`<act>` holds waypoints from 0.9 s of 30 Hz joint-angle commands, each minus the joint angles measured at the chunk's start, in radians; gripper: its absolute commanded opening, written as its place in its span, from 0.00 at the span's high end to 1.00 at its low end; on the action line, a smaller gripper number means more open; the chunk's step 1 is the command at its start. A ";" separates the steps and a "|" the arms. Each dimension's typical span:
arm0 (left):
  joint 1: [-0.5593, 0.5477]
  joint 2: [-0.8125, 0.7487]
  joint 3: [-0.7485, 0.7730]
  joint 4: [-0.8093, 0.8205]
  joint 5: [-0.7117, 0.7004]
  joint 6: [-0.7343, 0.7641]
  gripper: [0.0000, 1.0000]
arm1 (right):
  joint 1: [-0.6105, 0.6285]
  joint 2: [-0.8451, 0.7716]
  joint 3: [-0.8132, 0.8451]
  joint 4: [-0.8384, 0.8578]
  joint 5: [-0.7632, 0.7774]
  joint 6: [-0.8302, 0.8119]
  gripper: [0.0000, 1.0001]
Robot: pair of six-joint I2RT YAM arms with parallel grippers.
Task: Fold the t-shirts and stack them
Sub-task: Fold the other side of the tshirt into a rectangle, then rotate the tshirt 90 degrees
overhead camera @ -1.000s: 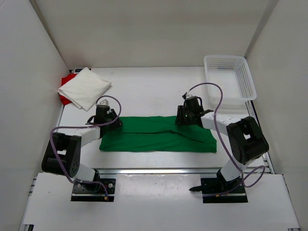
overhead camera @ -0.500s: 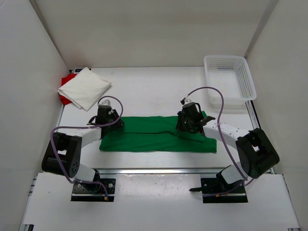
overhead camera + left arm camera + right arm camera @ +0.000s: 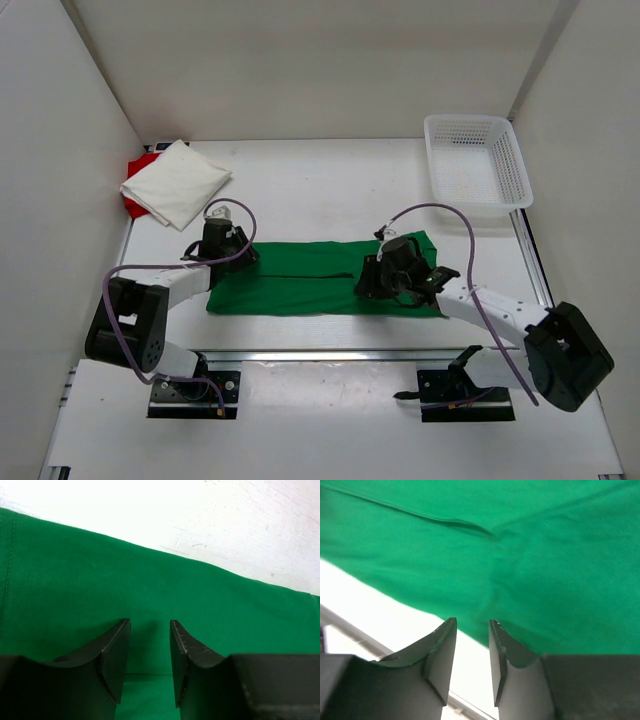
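A green t-shirt (image 3: 300, 280), folded into a long strip, lies flat across the near middle of the table. My left gripper (image 3: 228, 250) sits low over its far-left corner. In the left wrist view its jaws (image 3: 147, 622) stand a narrow gap apart, with flat green cloth (image 3: 150, 585) and a fold line under them and nothing pinched. My right gripper (image 3: 372, 283) hovers over the shirt's near edge, right of the middle. In the right wrist view its jaws (image 3: 471, 622) are slightly apart and empty above the cloth's edge (image 3: 520, 580).
A folded white shirt (image 3: 175, 182) lies on a red one (image 3: 138, 167) at the far left. A white plastic basket (image 3: 477, 160) stands at the far right. White walls close in three sides. A metal rail (image 3: 330, 352) runs along the near edge.
My right gripper has moved from the shirt's far edge toward its near edge and a little left. My left gripper has stayed at the far-left corner.
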 commanded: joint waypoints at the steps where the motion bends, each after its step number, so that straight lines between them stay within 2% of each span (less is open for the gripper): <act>1: -0.002 -0.054 0.024 0.006 -0.011 -0.006 0.52 | -0.018 -0.108 0.010 0.027 -0.034 0.008 0.69; 2: -0.003 -0.052 0.027 0.009 -0.002 -0.002 0.52 | -0.046 -0.119 -0.010 0.044 -0.020 0.001 0.69; 4: -0.013 -0.039 0.032 0.012 -0.006 -0.013 0.53 | -0.107 -0.133 -0.021 0.066 -0.023 0.000 0.83; 5: -0.020 -0.028 0.046 0.012 -0.012 -0.011 0.52 | -0.148 -0.110 -0.021 0.072 -0.026 -0.006 0.85; 7: -0.029 -0.002 0.052 0.017 -0.020 -0.016 0.52 | -0.193 -0.066 -0.016 0.090 0.009 -0.029 1.00; 10: 0.016 0.029 0.023 0.056 0.061 -0.048 0.53 | -0.305 0.020 -0.027 0.185 0.026 -0.038 1.00; 13: 0.105 0.021 -0.018 0.064 0.129 -0.074 0.52 | -0.362 0.138 0.016 0.241 0.031 -0.032 1.00; 17: 0.211 -0.023 -0.123 0.090 0.204 -0.103 0.54 | -0.361 0.345 0.178 0.221 0.015 -0.052 1.00; 18: 0.277 -0.031 -0.168 0.105 0.269 -0.129 0.53 | -0.364 0.406 0.209 0.205 0.017 -0.054 1.00; 19: 0.340 -0.049 -0.219 0.153 0.347 -0.164 0.55 | -0.362 0.477 0.317 0.180 0.011 -0.058 1.00; 21: 0.403 -0.068 -0.273 0.185 0.400 -0.201 0.56 | -0.359 0.593 0.411 0.124 -0.041 -0.055 1.00; 24: 0.396 -0.138 -0.296 0.132 0.405 -0.159 0.56 | -0.356 0.817 0.715 0.013 -0.092 -0.063 1.00; 26: 0.339 -0.247 -0.267 0.011 0.324 -0.090 0.54 | -0.345 1.042 1.103 -0.148 -0.148 -0.080 1.00; 27: 0.320 -0.306 -0.267 -0.041 0.311 -0.074 0.54 | -0.342 1.109 1.366 -0.213 -0.167 -0.113 1.00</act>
